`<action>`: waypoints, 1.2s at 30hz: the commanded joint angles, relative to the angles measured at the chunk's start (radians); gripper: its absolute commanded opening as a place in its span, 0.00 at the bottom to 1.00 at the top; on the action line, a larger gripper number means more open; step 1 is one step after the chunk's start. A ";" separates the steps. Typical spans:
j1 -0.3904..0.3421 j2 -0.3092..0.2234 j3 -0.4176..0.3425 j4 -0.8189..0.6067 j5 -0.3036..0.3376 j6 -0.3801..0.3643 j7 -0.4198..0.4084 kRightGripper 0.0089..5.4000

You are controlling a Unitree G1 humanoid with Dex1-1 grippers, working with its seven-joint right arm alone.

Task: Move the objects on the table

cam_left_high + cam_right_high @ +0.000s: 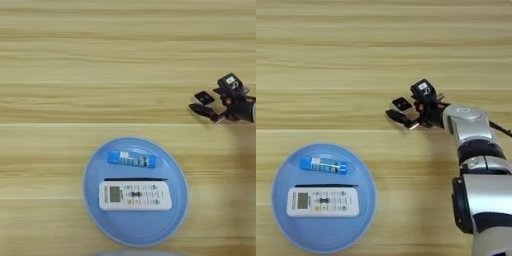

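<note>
A white remote control (135,195) with a small screen lies across the large blue plate (95,220). Behind it on the plate is a blue labelled glue-stick tube (131,159). A thin black stick (136,179) lies between the two, along the remote's far edge. My right gripper (399,110) hovers over bare table (75,75) to the right of the plate and a little further back, well apart from it. Its two black fingers point left and stand open, with wood showing between them.
The silver forearm (468,125) comes in from the bottom right and bends over the table's right part. The blue plate (281,225) sits near the front edge, left of the arm.
</note>
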State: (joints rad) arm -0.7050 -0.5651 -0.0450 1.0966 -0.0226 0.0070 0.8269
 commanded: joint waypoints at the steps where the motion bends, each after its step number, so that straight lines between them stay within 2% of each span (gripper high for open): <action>1: -0.110 -0.025 -0.013 -0.003 0.003 -0.022 -0.034 1.00; 8: -0.133 -0.016 -0.015 0.040 0.001 -0.023 -0.045 1.00; 13: -0.140 -0.009 -0.013 0.064 -0.002 -0.025 -0.049 0.91; 16: -0.144 -0.007 -0.011 0.073 -0.005 -0.027 -0.053 0.82; 33: -0.143 -0.001 0.006 0.140 -0.044 -0.010 -0.099 0.47; 36: -0.145 -0.001 0.008 0.141 -0.045 -0.010 -0.103 0.46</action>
State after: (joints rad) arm -0.7760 -0.5398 -0.0393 1.2646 -0.0545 0.0081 0.7523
